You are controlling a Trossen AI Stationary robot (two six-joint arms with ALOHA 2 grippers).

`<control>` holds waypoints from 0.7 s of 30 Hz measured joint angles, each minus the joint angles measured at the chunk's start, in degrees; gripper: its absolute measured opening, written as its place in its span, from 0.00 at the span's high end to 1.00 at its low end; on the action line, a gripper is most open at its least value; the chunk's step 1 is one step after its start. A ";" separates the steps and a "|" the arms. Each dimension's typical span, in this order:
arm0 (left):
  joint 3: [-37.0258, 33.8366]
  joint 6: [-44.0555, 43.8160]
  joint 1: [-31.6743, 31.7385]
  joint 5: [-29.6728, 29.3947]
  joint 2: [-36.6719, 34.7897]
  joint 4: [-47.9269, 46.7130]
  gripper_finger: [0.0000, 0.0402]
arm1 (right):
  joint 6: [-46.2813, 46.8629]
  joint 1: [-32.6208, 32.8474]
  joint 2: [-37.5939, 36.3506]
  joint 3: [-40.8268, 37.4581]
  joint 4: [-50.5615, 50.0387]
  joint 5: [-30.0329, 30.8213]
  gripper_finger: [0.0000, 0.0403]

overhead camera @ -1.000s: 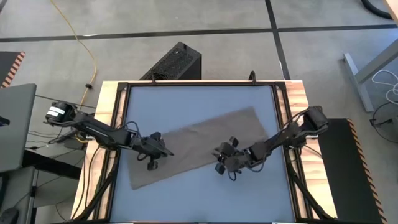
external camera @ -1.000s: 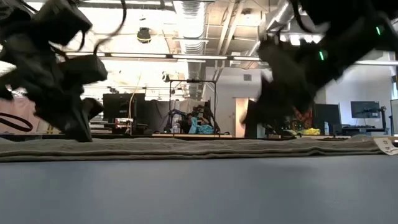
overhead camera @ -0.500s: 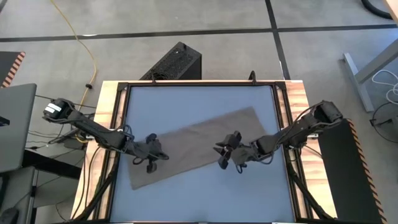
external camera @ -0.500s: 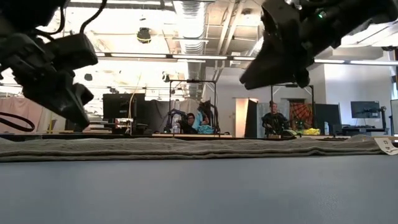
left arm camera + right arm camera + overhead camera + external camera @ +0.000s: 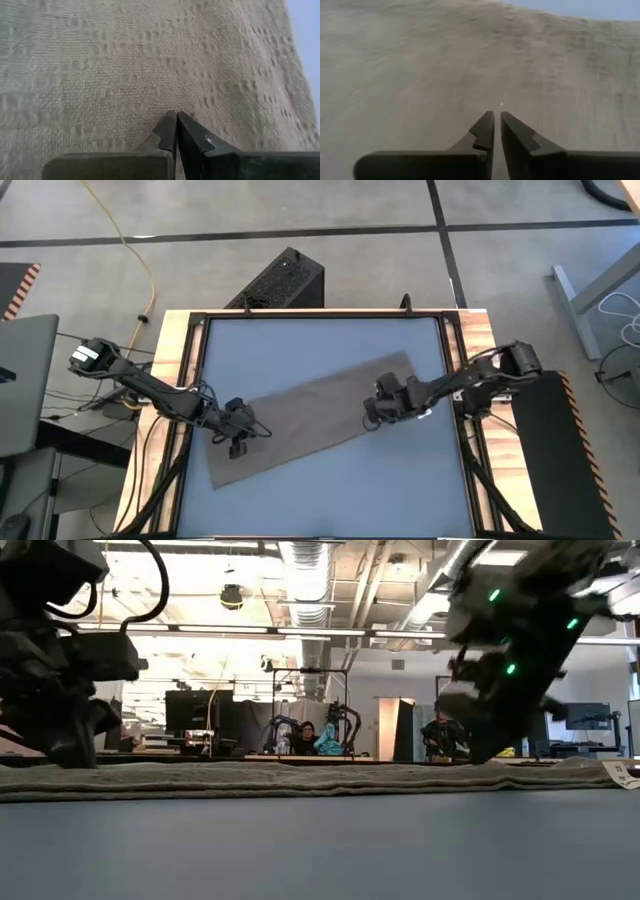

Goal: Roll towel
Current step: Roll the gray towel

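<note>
The taupe towel [image 5: 310, 418] lies spread flat on the blue table, running slantwise from the near left to the far right. It shows as a low band in the low view [image 5: 300, 778], with its white tag [image 5: 620, 772] at the right end. My left gripper [image 5: 236, 438] is shut and stands low over the towel's near-left part [image 5: 150, 60]. My right gripper [image 5: 383, 406] is nearly shut and stands low over the towel's far-right part [image 5: 445, 65]. Both also show in the low view, the left [image 5: 60, 745] and the right [image 5: 490, 745]. My left gripper points its shut fingertips [image 5: 170, 122] down at the towel's flat face near its near-left end; I cannot tell whether they touch it. My right gripper points its nearly shut fingertips [image 5: 487, 122] down at the towel's face near its far-right end; I cannot tell whether they touch it.
The table's black frame [image 5: 200, 330] and wooden side strips [image 5: 170, 340] border the blue surface [image 5: 320, 340]. A black box [image 5: 280, 280] stands on the floor beyond the far edge. Bare blue table lies far and near of the towel.
My right gripper has risen, gone toward the table's far right along the towel and come down low over it again. My left gripper has risen, shifted a little toward the near left and come down again. The towel lies as before.
</note>
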 joint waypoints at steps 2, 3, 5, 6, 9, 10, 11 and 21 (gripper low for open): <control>-0.19 -0.95 -0.75 0.60 -0.05 -0.09 1.00 | -4.10 -4.10 2.33 -1.38 4.75 -0.14 0.89; -0.19 -1.56 -1.32 0.60 -0.04 -0.13 1.00 | -6.59 -6.20 3.84 -1.88 7.48 0.21 0.90; -0.20 -3.67 -2.77 0.70 -0.03 0.37 1.00 | -11.95 -10.24 6.38 -2.35 12.57 1.79 0.92; -0.24 -4.73 -3.66 0.93 -0.01 1.03 1.00 | -14.69 -12.29 7.68 -2.35 14.74 2.38 0.93; -0.28 -6.54 -7.09 3.01 0.01 3.77 1.00 | -23.01 -18.07 9.75 -1.63 21.22 3.41 0.95; -0.29 -7.21 -8.22 3.28 0.02 4.82 1.00 | -26.05 -19.79 9.89 -1.30 23.26 3.56 0.95; -0.29 -7.48 -9.20 3.35 0.02 5.78 1.00 | -28.99 -21.32 9.83 -0.87 24.69 2.75 0.95; 6.38 10.55 -12.79 -4.66 -2.62 10.37 1.00 | -41.39 -24.43 -3.88 5.90 15.05 -13.50 0.93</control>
